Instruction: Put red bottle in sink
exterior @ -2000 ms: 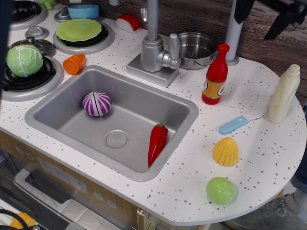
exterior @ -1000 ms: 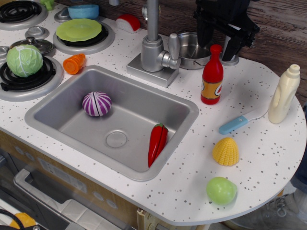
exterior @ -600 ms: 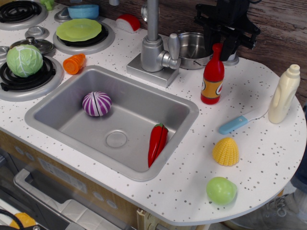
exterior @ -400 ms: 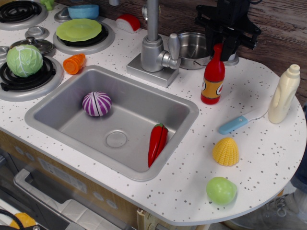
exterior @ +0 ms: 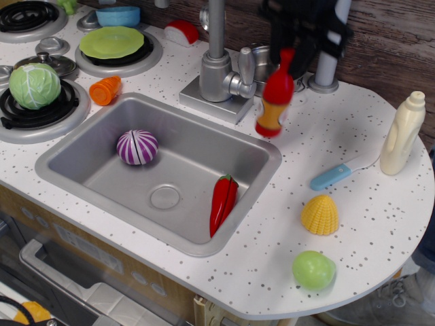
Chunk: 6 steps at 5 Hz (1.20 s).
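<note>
The red bottle (exterior: 274,97) hangs blurred in the air above the counter, just right of the sink's far right corner, tilted with its base toward the sink. My black gripper (exterior: 291,49) is shut on its neck and cap from above, in front of the steel pot. The grey sink (exterior: 102,168) lies to the lower left, set into the white speckled counter. In it lie a purple onion (exterior: 136,147) and a red chili pepper (exterior: 223,201).
A silver faucet (exterior: 219,68) stands behind the sink, a steel pot (exterior: 262,68) beside it. On the counter at right are a cream-white bottle (exterior: 402,133), a blue-handled tool (exterior: 334,176), a yellow corn piece (exterior: 319,214) and a green ball (exterior: 313,269). Stove burners, a cabbage (exterior: 34,85) and a carrot piece (exterior: 105,89) are at left.
The gripper came down over the bottle's cap and closed on it. Now the bottle is lifted off the counter and has moved left toward the sink.
</note>
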### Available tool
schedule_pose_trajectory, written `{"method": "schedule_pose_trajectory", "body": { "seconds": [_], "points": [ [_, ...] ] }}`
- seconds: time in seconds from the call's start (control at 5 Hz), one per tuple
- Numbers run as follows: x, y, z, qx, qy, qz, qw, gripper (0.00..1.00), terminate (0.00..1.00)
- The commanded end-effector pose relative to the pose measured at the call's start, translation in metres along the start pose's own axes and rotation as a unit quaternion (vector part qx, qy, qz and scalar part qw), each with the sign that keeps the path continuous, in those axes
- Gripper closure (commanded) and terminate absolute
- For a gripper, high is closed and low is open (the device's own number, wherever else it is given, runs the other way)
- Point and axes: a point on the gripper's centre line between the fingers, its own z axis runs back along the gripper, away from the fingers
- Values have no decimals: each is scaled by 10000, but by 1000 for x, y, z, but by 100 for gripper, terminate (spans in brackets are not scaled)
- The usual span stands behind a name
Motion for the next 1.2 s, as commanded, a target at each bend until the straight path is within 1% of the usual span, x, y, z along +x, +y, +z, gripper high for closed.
{"method": "schedule_pose_trajectory", "body": {
  "seconds": [0.0, 0.2, 0.4, 0.8, 1.0],
  "points": [
    [-22, 33, 19, 417, -290, 118, 9986, 100, 0],
    [-38, 38, -2, 312, -318, 65, 9990, 100, 0],
    [-46, 40, -25, 108, -359, -33, 9993, 100, 0],
    [-56, 41, -64, -108, -430, -176, 9989, 100, 0],
    [-57, 44, -78, -138, -542, -233, 9982, 100, 0]
  ]
}}
